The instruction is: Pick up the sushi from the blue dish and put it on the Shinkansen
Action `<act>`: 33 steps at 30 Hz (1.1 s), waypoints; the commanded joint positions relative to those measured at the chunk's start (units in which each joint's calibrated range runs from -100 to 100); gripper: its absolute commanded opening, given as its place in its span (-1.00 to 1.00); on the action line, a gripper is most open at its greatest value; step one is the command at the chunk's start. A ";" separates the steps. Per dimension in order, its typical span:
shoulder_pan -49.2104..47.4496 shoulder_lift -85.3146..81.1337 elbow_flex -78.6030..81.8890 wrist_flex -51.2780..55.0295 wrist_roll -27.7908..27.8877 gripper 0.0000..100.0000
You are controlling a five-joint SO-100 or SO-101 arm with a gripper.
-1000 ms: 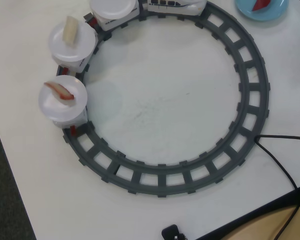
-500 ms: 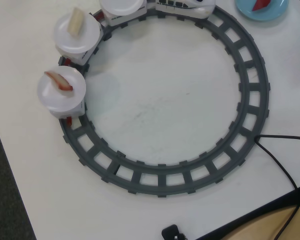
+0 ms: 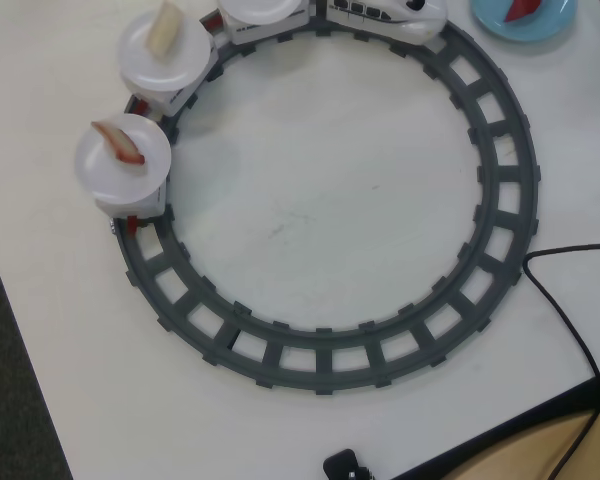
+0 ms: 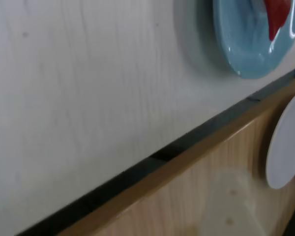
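The blue dish (image 3: 495,25) sits at the top right of the overhead view with a red sushi piece (image 3: 523,8) on it. The white Shinkansen (image 3: 380,15) stands on the dark ring track (image 3: 500,200) at the top. Its cars carry white plates: one (image 3: 130,170) with a pink-red sushi (image 3: 118,143), one (image 3: 170,60) with a tan sushi (image 3: 163,30), one (image 3: 265,10) partly cut off. The blurred wrist view shows the blue dish (image 4: 241,44) and red sushi (image 4: 278,14) at top right. Of my gripper (image 4: 246,196) only one pale blurred finger (image 4: 231,206) shows at the bottom, over a wooden surface.
A black cable (image 3: 570,300) runs across the table's right side to its edge. A small black object (image 3: 345,465) lies at the bottom edge. In the wrist view the table's dark edge (image 4: 152,157) runs diagonally, and a white disc (image 4: 285,142) shows at right.
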 commanded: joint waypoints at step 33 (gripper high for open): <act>-7.32 85.28 -93.96 31.29 14.13 -0.36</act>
